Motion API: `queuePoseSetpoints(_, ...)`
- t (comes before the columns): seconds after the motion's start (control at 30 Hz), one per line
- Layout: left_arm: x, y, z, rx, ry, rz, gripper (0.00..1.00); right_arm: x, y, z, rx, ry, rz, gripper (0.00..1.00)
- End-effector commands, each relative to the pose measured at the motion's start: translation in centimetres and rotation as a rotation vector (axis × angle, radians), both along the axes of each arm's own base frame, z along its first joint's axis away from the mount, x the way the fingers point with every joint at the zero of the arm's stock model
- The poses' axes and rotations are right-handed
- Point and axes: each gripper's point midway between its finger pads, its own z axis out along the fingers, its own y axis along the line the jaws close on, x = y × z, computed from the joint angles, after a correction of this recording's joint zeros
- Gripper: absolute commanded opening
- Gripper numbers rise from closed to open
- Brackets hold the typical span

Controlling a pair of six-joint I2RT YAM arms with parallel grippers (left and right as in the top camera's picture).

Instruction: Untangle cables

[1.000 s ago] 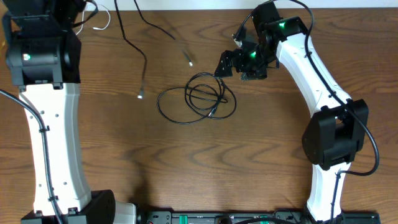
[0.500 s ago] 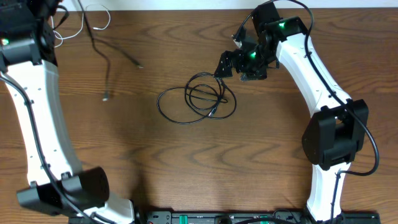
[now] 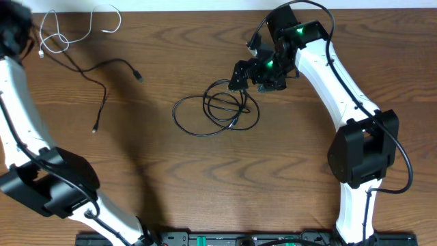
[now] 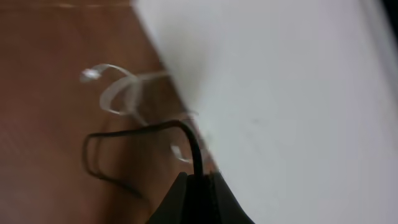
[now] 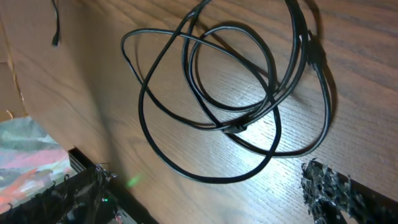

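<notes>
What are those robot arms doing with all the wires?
They are sorting out tangled cables. The left gripper is shut on a thin black cable up at the far left corner of the table, with the white cable lying in loops beside it. The right gripper is open at the edge of a coil of black cable in the middle, not holding it. That coil is looped over itself and needs undoing.

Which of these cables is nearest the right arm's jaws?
The coiled black cable mid-table, whose loops lie right beside those open jaws. The other black cable and the white cable lie far off at the left.
</notes>
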Motion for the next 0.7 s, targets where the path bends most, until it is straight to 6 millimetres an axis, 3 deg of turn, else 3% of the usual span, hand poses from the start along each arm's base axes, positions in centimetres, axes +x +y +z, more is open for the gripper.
queuePoseSetpoints(0.0,-1.9,5.1,-2.9,0.019,0.074,0.106,0.07,-0.5,0.0,1.4,0.005,-0.031,0.017,0.99)
queuePoseSetpoints(0.4,-7.6,14.9,-13.4,0.049,0.352,0.323,0.11,-0.7,-0.4,1.2,-0.022,-0.005,-0.009,0.99)
queuePoseSetpoints(0.47,-8.3,15.7,-14.7,0.059,0.389,0.318,0.3,-0.8,-0.4,1.1,-0.024,-0.001,-0.01,0.99)
queuePoseSetpoints(0.53,-8.9,16.5,-15.5,0.068,0.41,0.314,0.38,-0.9,-0.5,1.1,-0.026,0.004,-0.009,0.99)
queuePoseSetpoints(0.6,-9.5,17.2,-15.5,0.068,0.409,0.329,0.58,-1.0,-0.5,1.1,-0.027,0.006,-0.009,0.99)
queuePoseSetpoints(0.67,-9.8,17.7,-15.0,0.079,0.398,0.338,0.72,-1.0,-0.5,1.1,-0.027,0.007,-0.009,0.99)
